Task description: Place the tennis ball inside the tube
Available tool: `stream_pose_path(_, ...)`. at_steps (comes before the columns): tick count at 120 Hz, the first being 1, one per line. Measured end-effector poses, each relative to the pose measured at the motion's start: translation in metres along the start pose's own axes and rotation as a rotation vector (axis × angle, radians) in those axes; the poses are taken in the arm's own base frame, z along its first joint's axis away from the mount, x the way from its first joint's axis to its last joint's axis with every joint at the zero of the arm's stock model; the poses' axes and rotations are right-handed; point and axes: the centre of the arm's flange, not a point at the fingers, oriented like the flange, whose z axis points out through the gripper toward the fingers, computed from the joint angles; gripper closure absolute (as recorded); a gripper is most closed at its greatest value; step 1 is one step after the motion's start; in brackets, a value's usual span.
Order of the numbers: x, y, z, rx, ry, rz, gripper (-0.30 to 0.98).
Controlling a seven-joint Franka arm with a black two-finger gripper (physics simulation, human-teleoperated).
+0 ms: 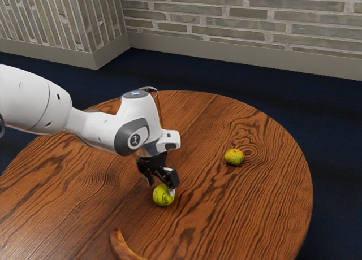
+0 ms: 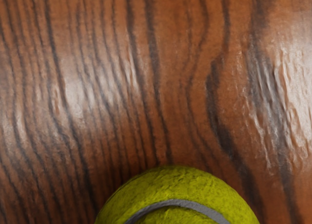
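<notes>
The black gripper [image 1: 161,187] points down at the tennis ball [image 1: 164,196], its two fingers apart in the exterior view. One fingertip is close by the ball's upper side; whether it touches cannot be told. In the wrist view the yellow-green ball [image 2: 178,197] with its grey seam lies just under the hand, resting on the wood. Behind the white hand stands what looks like a clear tube [image 1: 158,106], with a thin curved rim; most of it is hidden by the arm.
A yellow-green round fruit [image 1: 234,157] lies on the round wooden table [image 1: 260,203], toward the exterior view's right. A banana [image 1: 120,246] is at that view's lower edge. The arm spans the table's far left part.
</notes>
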Motion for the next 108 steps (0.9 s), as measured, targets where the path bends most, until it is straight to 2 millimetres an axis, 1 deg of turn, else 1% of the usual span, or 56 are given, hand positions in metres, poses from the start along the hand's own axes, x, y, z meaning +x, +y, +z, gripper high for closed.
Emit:
stream_pose_path(12, 0.005, 0.0, 0.007, -0.003, -0.005, 0.005, 0.0)
stream_pose_path(34, 0.005, -0.002, 0.021, -0.006, -0.022, 0.009, 0.0)
stream_pose_path(48, 0.004, -0.004, 0.024, -0.007, -0.028, 0.01, 0.0)
stream_pose_path(60, 0.002, -0.001, 0.026, -0.008, -0.033, 0.018, 0.0)
stream_pose_path(91, 0.002, 0.001, 0.025, -0.01, -0.036, 0.027, 0.21)
stream_pose_path(108, 0.001, 0.002, 0.021, -0.009, -0.035, 0.032, 0.25)
